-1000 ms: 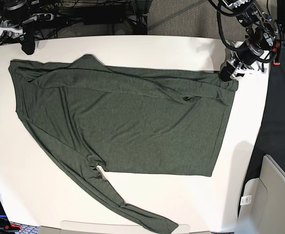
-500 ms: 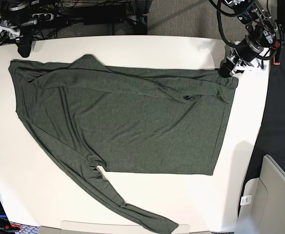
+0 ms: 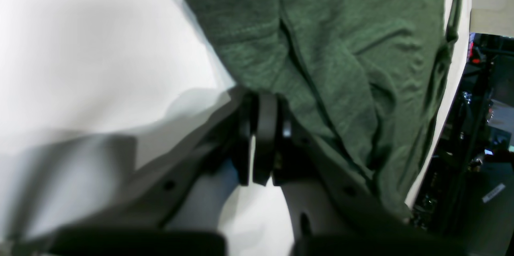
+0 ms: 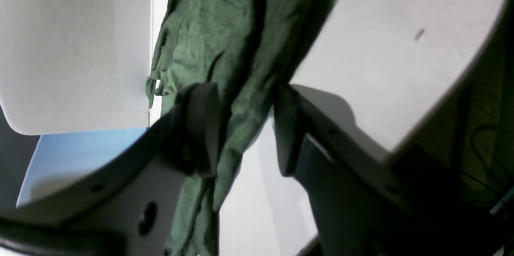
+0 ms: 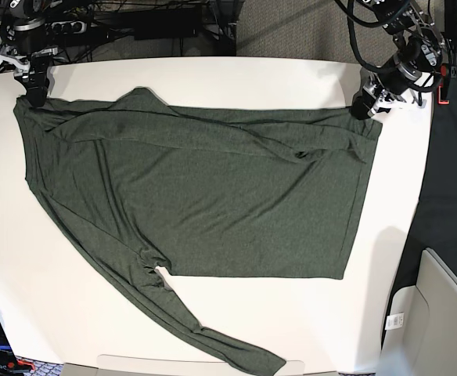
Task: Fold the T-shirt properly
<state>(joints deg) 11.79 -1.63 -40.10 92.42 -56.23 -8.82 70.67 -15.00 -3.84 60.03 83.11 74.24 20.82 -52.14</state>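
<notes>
Black pads of the left gripper are pressed together with no real gap, and the jaws sit right at the hem corner of the T-shirt; from the left wrist view a pinch of green knit may lie between them, but the blur makes it impossible to say for sure. In the base view this gripper hangs at the shirt's far corner on that view's right, touching or just above the cloth.

Grey fingers of the right gripper stand well apart, with a fold of the olive fabric running between them; neither pad visibly presses it, so the jaws are wide and holding nothing. In the base view that gripper is at the shirt's far corner on that view's left.

Heathered green, the T-shirt lies spread nearly flat across the white bench, covering most of its middle. One long sleeve is folded across the body along the far edge, ending in a small wrinkle near the left gripper's side. A second sleeve trails diagonally toward the near edge of the bench, its cuff close to the rim.
</notes>
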